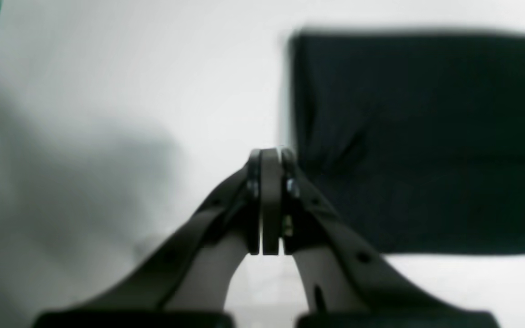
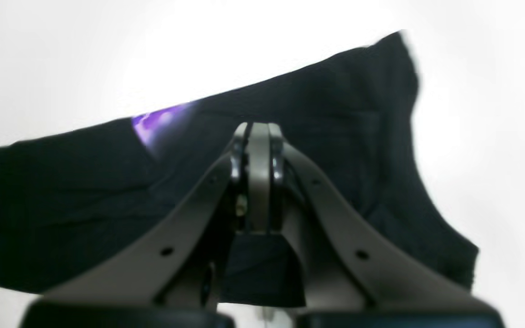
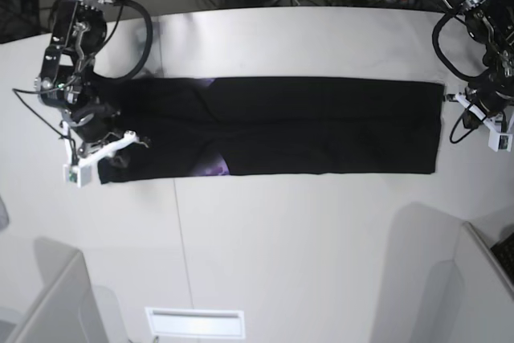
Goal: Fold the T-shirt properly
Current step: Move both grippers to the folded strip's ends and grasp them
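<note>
The T-shirt is matt black cloth, soft and lightly creased, with a purple printed patch showing where a fold turns back. The table has a smooth white surface with a faint sheen. The left gripper and right gripper have smooth, matt grey-brown fingers that look like plastic, fixed with small shiny metal screws.

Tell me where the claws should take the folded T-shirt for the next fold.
Probably at the two corners of one short end of the T-shirt, say the end by the left claw, coming from beyond that edge. It lies as a long flat strip, so the ends fold inward.
</note>
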{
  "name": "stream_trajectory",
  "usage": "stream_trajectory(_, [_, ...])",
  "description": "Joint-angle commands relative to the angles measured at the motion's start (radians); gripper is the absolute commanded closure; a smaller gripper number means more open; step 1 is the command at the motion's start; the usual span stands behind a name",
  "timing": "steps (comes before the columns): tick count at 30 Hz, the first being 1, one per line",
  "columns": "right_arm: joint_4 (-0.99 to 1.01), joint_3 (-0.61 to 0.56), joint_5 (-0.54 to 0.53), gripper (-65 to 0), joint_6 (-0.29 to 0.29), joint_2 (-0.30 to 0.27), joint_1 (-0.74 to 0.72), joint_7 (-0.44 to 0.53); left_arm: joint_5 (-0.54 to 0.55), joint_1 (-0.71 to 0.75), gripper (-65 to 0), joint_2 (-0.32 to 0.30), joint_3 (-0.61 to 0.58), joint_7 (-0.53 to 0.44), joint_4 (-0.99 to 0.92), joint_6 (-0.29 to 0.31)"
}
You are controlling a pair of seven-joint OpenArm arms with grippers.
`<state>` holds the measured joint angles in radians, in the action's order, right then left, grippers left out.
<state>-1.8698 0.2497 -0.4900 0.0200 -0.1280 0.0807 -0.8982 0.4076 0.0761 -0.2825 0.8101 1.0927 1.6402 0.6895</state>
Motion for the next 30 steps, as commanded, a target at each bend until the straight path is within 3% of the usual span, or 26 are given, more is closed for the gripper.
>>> stream_trajectory(1, [-0.015, 0.003, -0.006, 0.0, 0.008, -0.006, -0.011, 0.032, 0.020, -0.002, 0.0, -0.019, 0.016, -0.024, 0.016, 0.009])
stream_trajectory(5, [0.020, 0.003, -0.006, 0.0, 0.008, 0.031, -0.006, 0.031, 0.020, 0.040, 0.0, -0.017, 0.064, -0.102, -0.016, 0.009])
stream_trajectory(6, [0.032, 0.003, -0.006, 0.0, 0.008, 0.037, -0.005, 0.031, 0.020, 0.047, -3.8, -0.017, 0.068, -0.122, -0.024, 0.009])
stream_trajectory(12, [0.086, 0.000, -0.006, 0.0, 0.008, 0.049, -0.003, 0.031, 0.029, 0.044, -47.1, 0.001, 0.071, -0.151, -0.108, 0.009])
stream_trajectory(16, [0.097, -0.016, -0.006, 0.0, 0.008, 0.064, 0.003, 0.031, 0.144, 0.037, -61.7, 0.004, 0.064, -0.193, -0.180, 0.009])
stream_trajectory(19, [0.097, -0.046, -0.006, 0.0, 0.008, 0.064, 0.014, 0.032, 0.218, 0.020, -64.0, 0.002, 0.062, -0.194, -0.220, 0.009])
stream_trajectory(24, [0.095, -0.088, -0.006, 0.0, 0.008, 0.064, 0.017, 0.032, 0.224, -0.020, -64.0, 0.004, 0.051, -0.191, -0.251, 0.009])
stream_trajectory(30, [0.094, -0.105, -0.006, 0.0, 0.008, 0.067, 0.018, 0.032, 0.222, -0.051, -64.0, -0.002, -0.082, -0.201, -0.309, 0.009])
